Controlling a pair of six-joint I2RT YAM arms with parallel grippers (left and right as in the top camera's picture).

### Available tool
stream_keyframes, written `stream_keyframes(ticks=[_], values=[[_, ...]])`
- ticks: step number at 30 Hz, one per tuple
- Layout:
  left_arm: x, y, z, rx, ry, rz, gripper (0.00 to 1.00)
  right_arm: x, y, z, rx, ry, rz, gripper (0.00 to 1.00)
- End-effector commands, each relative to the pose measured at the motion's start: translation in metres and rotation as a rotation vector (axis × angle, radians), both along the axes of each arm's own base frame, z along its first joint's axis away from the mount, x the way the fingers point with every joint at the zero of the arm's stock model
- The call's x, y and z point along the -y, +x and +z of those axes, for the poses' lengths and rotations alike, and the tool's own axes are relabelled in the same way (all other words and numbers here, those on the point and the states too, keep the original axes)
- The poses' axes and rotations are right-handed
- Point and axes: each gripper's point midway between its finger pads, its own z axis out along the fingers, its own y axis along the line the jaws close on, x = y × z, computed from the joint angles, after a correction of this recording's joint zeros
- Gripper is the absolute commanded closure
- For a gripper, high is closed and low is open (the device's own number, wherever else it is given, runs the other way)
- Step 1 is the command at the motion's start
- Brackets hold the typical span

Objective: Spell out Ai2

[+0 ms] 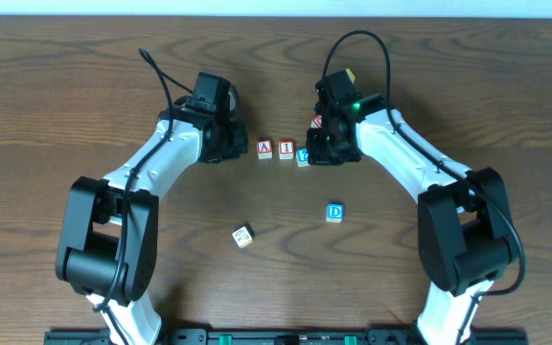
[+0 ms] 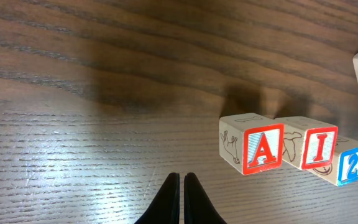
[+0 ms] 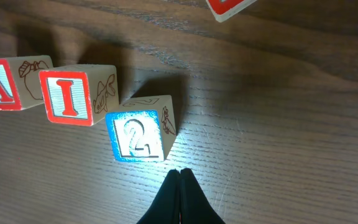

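Right fingers (image 3: 169, 202) near 2 cube (image 3: 137, 135)

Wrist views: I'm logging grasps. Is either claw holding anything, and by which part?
Nothing is held. The left claw and right claw are both shut on nothing; the 2 cube sits beside the right claw's tips, ungripped.

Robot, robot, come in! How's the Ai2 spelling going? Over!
Left gripper shut, empty. Right gripper shut, empty. A cube, I cube, 2 cube lined up, 2 slightly askew. D cube well clear.
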Motion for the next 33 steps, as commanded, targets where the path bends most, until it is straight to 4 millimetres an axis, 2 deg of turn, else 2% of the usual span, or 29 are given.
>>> stream_keyframes(ticks=[1,10,23,33], values=[[0.004,0.007,0.005,0.019,-0.020,-0.022,0.94,0.002,0.001,-0.005,-0.009,-0.012,-0.015,0.99],[0.006,0.007,0.005,0.021,-0.026,-0.030,0.94,-0.002,-0.006,-0.011,-0.050,0.006,-0.022,0.99],[0.008,0.005,0.003,0.011,-0.023,-0.036,0.94,-0.017,-0.007,-0.017,-0.073,0.073,-0.019,0.99],[0.008,0.005,0.003,0.011,-0.023,-0.036,0.94,-0.020,-0.005,-0.019,-0.073,0.089,-0.023,0.99]])
